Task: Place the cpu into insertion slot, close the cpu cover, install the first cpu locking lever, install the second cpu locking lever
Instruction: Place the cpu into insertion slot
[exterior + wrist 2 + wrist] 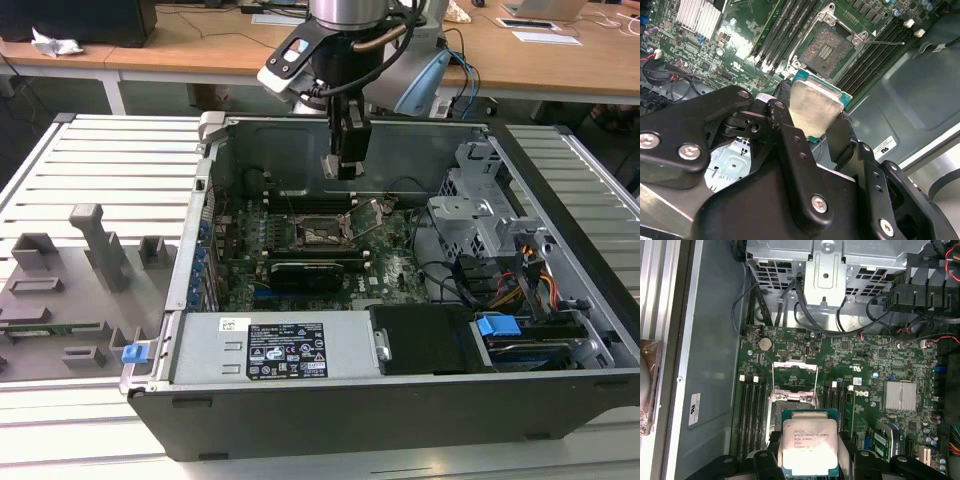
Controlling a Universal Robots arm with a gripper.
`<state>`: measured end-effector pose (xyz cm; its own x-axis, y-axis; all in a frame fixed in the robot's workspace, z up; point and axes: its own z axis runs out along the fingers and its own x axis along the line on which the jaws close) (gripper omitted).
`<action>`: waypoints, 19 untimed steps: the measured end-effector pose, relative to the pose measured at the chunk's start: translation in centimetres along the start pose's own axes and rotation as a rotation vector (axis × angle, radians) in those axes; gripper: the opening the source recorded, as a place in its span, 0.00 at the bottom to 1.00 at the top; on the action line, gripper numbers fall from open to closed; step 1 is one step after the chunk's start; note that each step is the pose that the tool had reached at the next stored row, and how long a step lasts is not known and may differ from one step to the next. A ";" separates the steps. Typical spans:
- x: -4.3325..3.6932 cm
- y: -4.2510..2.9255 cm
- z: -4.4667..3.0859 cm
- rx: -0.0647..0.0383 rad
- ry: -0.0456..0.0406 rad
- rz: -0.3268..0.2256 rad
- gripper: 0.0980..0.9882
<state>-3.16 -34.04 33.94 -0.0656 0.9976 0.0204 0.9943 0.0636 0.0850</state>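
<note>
Holding the cpu (pixel 815 105) clamped between its fingers, the gripper (pixel 347 170) hangs in the upper middle of the exterior view. Below it and a little toward that view's left lies the insertion slot (pixel 322 233), empty, with its cpu cover (pixel 794 366) lifted open.
</note>
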 end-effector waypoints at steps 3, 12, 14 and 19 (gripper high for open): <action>0.00 -0.01 0.17 0.000 0.0000 0.000 0.48; -0.01 -0.04 0.53 0.001 0.0001 0.000 0.48; -0.01 -0.05 0.62 0.001 0.0000 0.000 0.48; -0.02 -0.09 1.05 0.001 0.0000 0.000 0.48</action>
<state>-3.16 -34.04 32.88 -0.0654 0.9977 0.0204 0.9945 0.0634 0.0838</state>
